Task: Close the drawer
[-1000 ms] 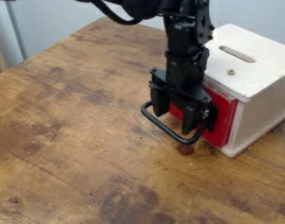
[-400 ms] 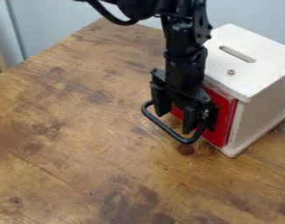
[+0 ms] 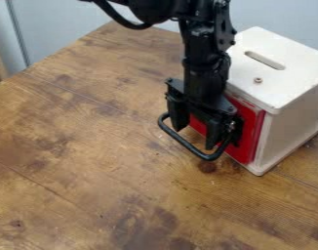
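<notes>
The drawer (image 3: 249,133) shows its red front in the pale wooden box (image 3: 282,90) on the right of the table. Its large black loop handle (image 3: 185,139) sticks out toward the table's middle. My gripper (image 3: 202,121) hangs straight down right in front of the red face, over the handle's inner part. It is open, and its black fingers (image 3: 178,104) stand apart on either side with nothing gripped between them. The arm hides part of the drawer front, so I cannot tell how far the drawer stands out of the box.
The box has a slot (image 3: 267,61) in its top and sits near the table's right edge. The brown wooden tabletop (image 3: 84,146) stretches left and toward the front. A pale wall lies behind.
</notes>
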{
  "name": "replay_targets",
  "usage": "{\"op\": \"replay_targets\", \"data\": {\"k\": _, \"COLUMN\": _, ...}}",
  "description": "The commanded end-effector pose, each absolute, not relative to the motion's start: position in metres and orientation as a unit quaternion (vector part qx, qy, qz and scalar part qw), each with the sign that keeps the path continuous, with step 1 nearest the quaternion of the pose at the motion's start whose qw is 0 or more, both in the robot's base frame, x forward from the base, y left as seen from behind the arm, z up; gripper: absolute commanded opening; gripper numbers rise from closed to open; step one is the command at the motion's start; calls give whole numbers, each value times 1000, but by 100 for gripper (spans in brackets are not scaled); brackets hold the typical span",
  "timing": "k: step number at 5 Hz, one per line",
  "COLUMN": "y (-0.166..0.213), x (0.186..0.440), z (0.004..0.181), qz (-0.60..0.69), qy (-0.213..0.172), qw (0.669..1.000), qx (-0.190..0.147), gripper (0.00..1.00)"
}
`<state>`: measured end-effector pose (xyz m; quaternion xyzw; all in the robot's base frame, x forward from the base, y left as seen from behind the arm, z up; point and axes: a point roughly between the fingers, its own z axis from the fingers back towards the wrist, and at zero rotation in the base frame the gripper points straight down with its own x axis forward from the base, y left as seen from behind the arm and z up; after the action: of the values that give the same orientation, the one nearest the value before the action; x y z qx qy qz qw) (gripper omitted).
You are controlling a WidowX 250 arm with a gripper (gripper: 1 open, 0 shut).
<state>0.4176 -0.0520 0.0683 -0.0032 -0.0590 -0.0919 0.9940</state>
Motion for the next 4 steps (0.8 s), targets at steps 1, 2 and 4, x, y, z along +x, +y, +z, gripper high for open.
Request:
{"op": "replay_targets", "data": {"k": 1, "y": 9, "x": 440, "z": 102, "qz": -20, "qy": -131, "qw": 991, "qx": 9, "gripper": 100}}
{"op": "replay_targets", "data": {"k": 2, "y": 10, "x": 442, "z": 115, "qz": 7, "qy": -122, "qw": 992, "qx": 10, "gripper": 100}}
{"op": "replay_targets", "data": {"k": 4, "y": 13, "x": 439, "z": 164, "qz": 81, "qy": -85, "qw": 993, "qx": 10, "gripper": 100}}
